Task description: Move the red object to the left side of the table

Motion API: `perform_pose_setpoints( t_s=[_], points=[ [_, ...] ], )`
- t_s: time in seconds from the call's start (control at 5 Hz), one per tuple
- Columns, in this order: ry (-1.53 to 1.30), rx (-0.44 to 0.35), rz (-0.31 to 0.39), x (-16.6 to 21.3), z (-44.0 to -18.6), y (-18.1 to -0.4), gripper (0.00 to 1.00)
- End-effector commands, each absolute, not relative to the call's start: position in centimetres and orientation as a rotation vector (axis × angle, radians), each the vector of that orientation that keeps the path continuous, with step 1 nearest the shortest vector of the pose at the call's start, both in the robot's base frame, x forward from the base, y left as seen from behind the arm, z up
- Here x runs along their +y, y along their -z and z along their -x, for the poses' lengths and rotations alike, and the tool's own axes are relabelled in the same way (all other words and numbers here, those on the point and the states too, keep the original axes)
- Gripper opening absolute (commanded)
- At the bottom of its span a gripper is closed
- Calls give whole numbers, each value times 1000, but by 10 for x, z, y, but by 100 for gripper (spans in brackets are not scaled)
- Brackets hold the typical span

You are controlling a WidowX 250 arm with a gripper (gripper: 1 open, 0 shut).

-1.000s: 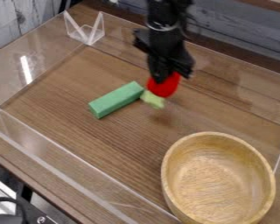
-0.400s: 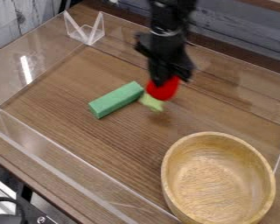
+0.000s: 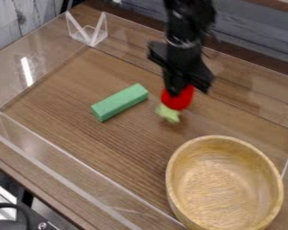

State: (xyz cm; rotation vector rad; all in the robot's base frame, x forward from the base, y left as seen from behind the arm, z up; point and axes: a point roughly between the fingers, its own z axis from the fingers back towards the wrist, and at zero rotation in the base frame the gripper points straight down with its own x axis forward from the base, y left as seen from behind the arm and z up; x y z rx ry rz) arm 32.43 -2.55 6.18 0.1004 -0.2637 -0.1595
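Brown wood covers the table (image 3: 104, 148), and on it, between the wooden bowl (image 3: 225, 187) and the green block (image 3: 120, 102) but farther back, is the 1 red object (image 3: 176, 99), right at the tip of the dark gripper (image 3: 176, 88). The gripper's 2 fingers are pressed together, though I cannot tell whether they pinch the toy or only touch it. In my judgement, the reaching part is done, but the whole carrying to the left side remains.
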Motion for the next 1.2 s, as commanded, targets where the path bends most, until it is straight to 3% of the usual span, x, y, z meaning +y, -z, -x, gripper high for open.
perform_pose_setpoints(
  t_s=[0.0,0.2,0.4,1.0],
  points=[
    [96,-319,-121,13,-329,-83,0],
    [31,-320,-143,56,-324,-87,0],
    [39,-315,-144,47,-325,-81,0],
    [43,-324,-103,38,-322,-98,0]
  ],
)
